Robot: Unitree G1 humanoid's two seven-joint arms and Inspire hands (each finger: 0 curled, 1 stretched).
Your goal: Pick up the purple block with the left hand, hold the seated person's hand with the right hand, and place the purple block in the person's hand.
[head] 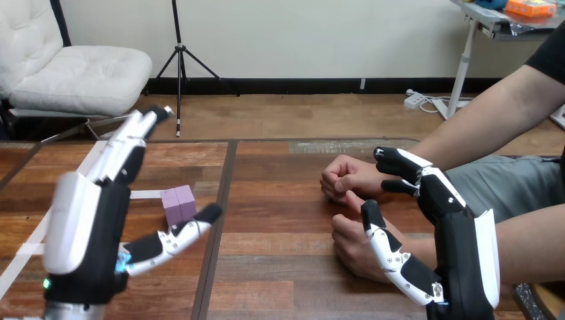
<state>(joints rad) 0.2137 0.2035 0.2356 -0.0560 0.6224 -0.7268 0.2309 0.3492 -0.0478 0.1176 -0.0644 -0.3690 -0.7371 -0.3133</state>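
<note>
The purple block (178, 204) sits on the wooden worktop (280, 200), left of the middle, just beside a strip of white tape (146, 194). Nothing grips it.

The robot's left hand (86, 227) is raised at the near left with its white-shelled back to the camera. Its fingers (126, 143) are straight and point up and away, and its thumb (176, 240) is stretched out to the right. The thumb's black tip shows just to the right of the block. Whether it touches the block I cannot tell. That hand is spread wide and has hold of nothing.

On the right, the person rests two loosely closed hands on the worktop, one behind the other. The person's farther hand (343, 179) lies nearer the middle of the worktop, and the person's nearer hand (353, 243) lies closer to the robot.

The robot's right hand (446, 200) comes in from the lower right, also spread open. Its fingers (400, 160) reach left over the wrist of the farther hand. Its thumb (383, 243) shows across the nearer hand. Neither fingers nor thumb are curled round anything, and I cannot tell whether the thumb touches the person's hand.
</note>
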